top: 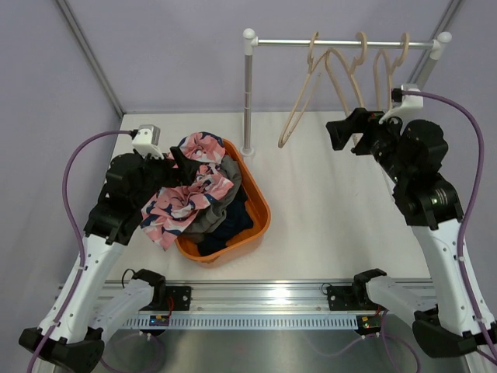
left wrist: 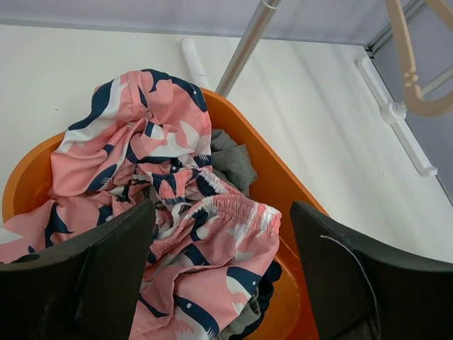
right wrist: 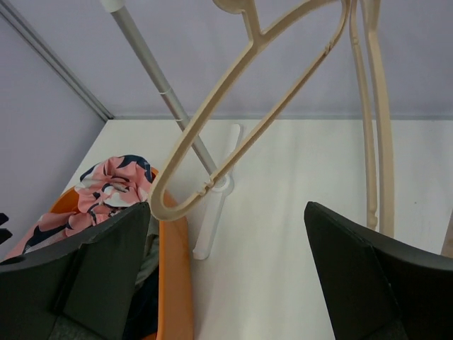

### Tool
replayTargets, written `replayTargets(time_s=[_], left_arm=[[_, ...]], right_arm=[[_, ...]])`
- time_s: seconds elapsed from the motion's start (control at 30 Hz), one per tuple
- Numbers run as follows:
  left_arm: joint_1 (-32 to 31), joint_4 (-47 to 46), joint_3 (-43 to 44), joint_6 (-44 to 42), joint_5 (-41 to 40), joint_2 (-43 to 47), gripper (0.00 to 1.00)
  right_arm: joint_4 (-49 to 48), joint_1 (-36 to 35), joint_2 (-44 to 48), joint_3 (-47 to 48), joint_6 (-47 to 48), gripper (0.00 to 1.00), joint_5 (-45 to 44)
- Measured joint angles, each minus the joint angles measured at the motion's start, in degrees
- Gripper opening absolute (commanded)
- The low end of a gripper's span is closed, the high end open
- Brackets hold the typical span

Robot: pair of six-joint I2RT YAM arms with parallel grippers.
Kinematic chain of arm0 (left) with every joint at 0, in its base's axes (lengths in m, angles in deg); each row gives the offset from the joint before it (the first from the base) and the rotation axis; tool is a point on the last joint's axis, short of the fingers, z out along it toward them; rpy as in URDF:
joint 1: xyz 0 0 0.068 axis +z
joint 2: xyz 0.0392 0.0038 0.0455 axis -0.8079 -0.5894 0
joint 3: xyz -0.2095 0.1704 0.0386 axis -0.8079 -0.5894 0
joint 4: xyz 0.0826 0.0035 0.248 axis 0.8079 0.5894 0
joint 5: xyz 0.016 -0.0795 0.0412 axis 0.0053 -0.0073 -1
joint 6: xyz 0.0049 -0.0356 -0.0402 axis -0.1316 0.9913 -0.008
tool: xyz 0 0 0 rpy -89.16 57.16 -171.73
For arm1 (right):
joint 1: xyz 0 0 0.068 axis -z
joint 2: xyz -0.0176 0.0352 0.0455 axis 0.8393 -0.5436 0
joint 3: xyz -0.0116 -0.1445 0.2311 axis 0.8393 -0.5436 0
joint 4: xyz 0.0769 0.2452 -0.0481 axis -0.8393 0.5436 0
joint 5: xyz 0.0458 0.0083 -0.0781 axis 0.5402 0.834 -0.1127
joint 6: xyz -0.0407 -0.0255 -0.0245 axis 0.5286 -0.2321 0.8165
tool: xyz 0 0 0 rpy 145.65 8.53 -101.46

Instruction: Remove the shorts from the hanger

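The pink shorts (top: 186, 198) with dark-blue and white pattern lie on top in an orange basket (top: 260, 206), partly spilling over its left rim. The grey shorts (top: 211, 217) and navy shorts (top: 231, 225) lie under them. In the left wrist view the pink shorts (left wrist: 163, 184) cover the grey shorts (left wrist: 230, 159) and navy shorts (left wrist: 269, 283). My left gripper (top: 180, 165) hovers just above the pile, open (left wrist: 223, 276). Three bare beige hangers (top: 345, 78) hang on the rail (top: 342, 43). My right gripper (top: 345, 134) is open and empty (right wrist: 226, 276) just beside the hangers (right wrist: 248, 106).
The rail's upright post (top: 248, 93) stands on the table right behind the basket. Purple tent walls close in the back and sides. The white table (top: 334, 210) lies between the basket and the right arm.
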Motion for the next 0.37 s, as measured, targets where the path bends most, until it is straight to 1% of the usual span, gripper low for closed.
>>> replayTargets(time_s=[0.17, 0.23, 0.37], left_arm=[[-1.29, -1.05, -2.36, -0.7, 0.0, 1.73, 0.82], [-1.46, -1.46, -2.62, -0.85, 0.02, 1.9, 0.82], [-1.51, -2.67, -3.39, -1.14, 0.0, 2.4, 0.82]], right_arm=[[-0.76, 0.0, 10.69, -10.49, -1.57, 0.99, -0.04], [-0.7, 0.02, 13.27, -12.9, -1.84, 1.0, -0.04], [-0.7, 0.0, 15.61, -16.2, -1.97, 1.0, -0.09]])
